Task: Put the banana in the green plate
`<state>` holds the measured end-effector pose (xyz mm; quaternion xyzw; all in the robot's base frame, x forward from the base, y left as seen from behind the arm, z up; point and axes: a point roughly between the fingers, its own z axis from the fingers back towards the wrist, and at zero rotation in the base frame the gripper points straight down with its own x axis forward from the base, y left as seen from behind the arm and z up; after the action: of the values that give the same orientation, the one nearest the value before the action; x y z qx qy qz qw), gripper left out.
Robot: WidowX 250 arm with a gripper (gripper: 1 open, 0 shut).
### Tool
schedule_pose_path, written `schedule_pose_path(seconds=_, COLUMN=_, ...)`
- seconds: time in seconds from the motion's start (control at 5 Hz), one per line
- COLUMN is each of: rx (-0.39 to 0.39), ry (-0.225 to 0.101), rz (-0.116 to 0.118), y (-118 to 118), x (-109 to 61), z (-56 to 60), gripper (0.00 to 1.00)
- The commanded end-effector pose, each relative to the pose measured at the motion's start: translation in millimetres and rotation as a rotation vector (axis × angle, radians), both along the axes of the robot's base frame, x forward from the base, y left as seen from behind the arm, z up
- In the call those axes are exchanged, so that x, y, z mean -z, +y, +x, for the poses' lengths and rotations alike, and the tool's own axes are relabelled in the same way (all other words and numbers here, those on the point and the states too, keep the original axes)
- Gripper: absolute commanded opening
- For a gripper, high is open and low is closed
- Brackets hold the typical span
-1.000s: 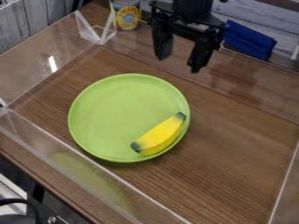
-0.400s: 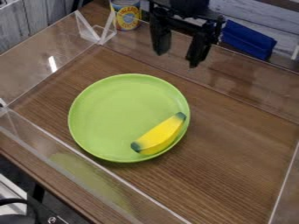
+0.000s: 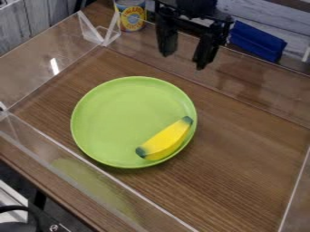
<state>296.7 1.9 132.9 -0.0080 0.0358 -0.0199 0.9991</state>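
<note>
The banana (image 3: 169, 139), short and yellow with dark tips, lies inside the green plate (image 3: 109, 109) against its right rim. The lime plate rests on the wooden table in the middle of the view. My gripper (image 3: 184, 53) hangs high above the table behind the plate, well clear of it, pointing down. Its dark fingers (image 3: 204, 56) stand apart and open, with nothing between them.
Clear acrylic walls (image 3: 49, 41) fence the wooden table on all sides. Beyond the back wall stand a yellow-labelled can (image 3: 130, 16) and a blue box (image 3: 258, 38). A clear triangular stand (image 3: 97, 30) leans at the back left.
The gripper has edged slightly upward and away from the plate since the earliest frame. The banana and plate have not moved.
</note>
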Motion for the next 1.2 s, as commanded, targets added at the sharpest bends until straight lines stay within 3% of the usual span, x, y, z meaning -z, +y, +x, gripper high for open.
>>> schedule_pose_path(seconds=0.0, rx=-0.004, ry=-0.067, rz=-0.003, y=4.5, x=-18.6, z=4.3, gripper=1.00)
schedule_pose_path(seconds=1.0, rx=-0.003, ry=-0.054, rz=-0.008, y=3.2, x=-17.0, z=2.1, gripper=1.00)
